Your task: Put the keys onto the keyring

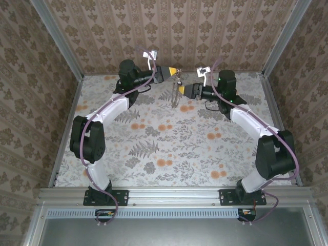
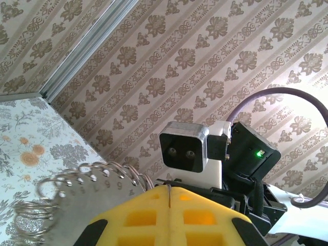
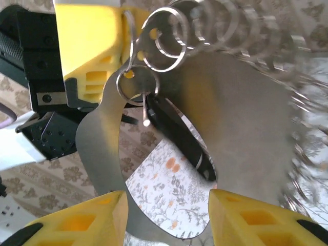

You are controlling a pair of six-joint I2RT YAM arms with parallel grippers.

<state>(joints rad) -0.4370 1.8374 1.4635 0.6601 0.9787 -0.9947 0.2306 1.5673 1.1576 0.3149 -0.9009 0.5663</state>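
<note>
Tightly, my left gripper [image 2: 169, 204] pinches a thin wire ring [image 2: 168, 189] between blocky yellow fingers. The key [image 3: 180, 142] (dark, glossy, oblong) hangs from a small keyring [image 3: 137, 84] against a flat steel plate [image 3: 241, 102]. My right gripper [image 3: 166, 218] straddles that plate, fingers apart; I cannot tell whether it grips.

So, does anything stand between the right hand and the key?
Partly. In the right wrist view the key hangs from a small ring across the opening of the metal plate. The plate's lower rim lies in the gap of the right hand, in front of the key.
</note>
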